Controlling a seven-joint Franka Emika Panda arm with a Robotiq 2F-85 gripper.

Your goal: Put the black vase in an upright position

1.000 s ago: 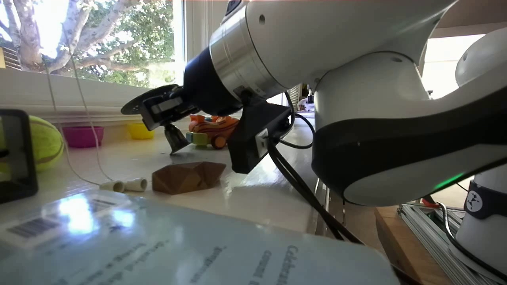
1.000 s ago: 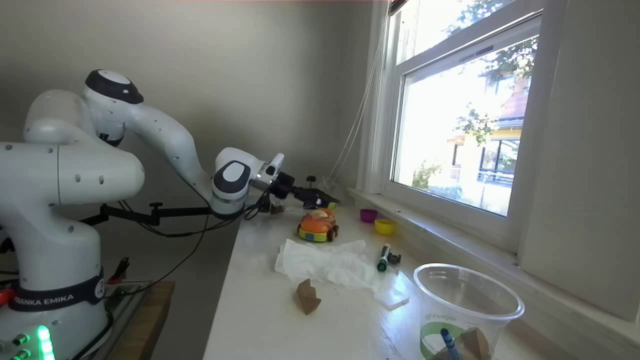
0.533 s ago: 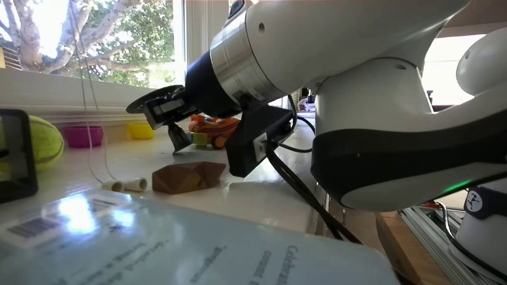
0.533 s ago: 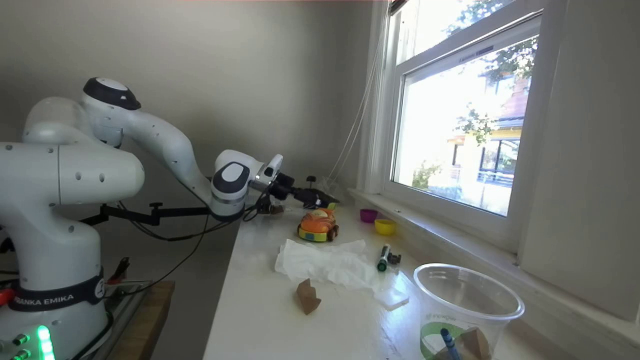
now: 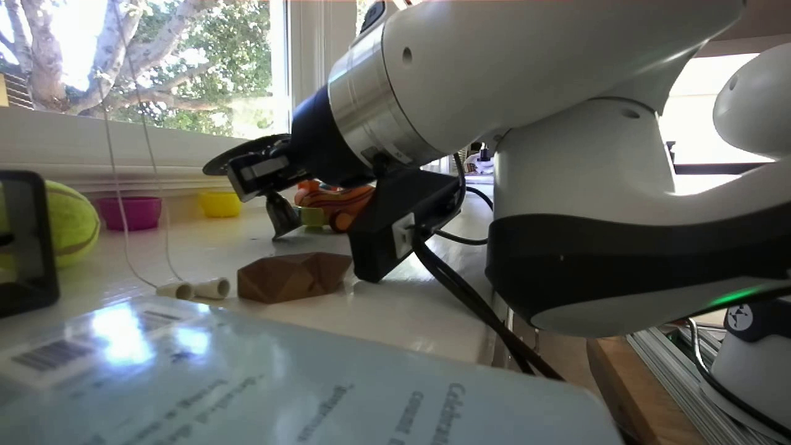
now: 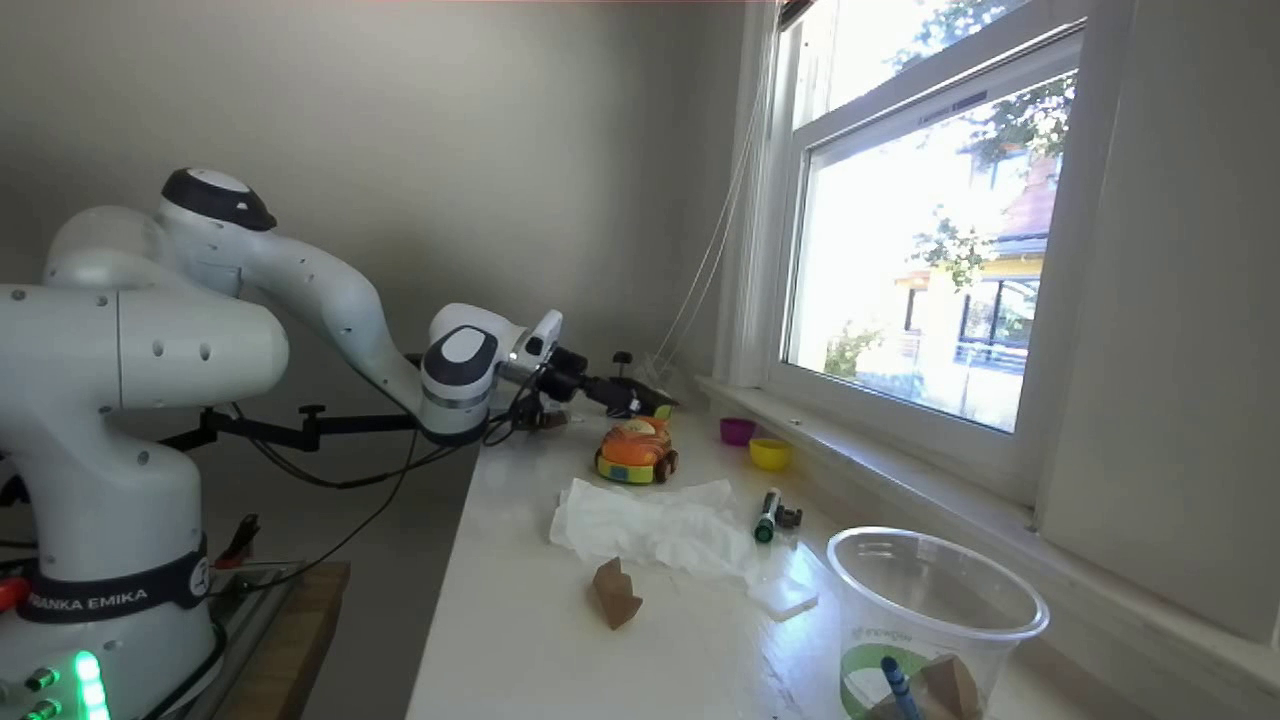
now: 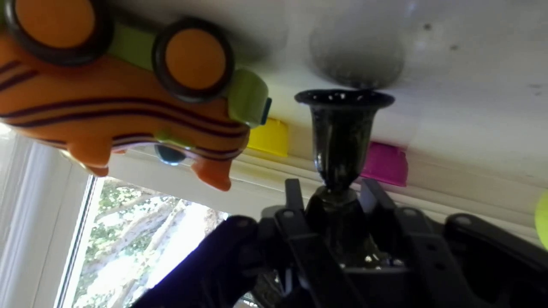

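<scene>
Black and glossy, the vase (image 7: 341,137) hangs tilted, gripped at its waist by the fingers (image 7: 295,222), mouth apparently touching the table (image 5: 420,315); you should expect it light, stiff, slippery, maybe brittle, so squeeze that narrowing gently.

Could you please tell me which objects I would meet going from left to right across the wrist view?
Orange toy car, yellow cup, black vase, magenta cup, yellow-green ball cut off by the right edge.

Orange toy (image 7: 124,94) cropped (wrist view, left), vase (image 7: 338,167) partly hidden by hand (image 7: 333,192)
</scene>
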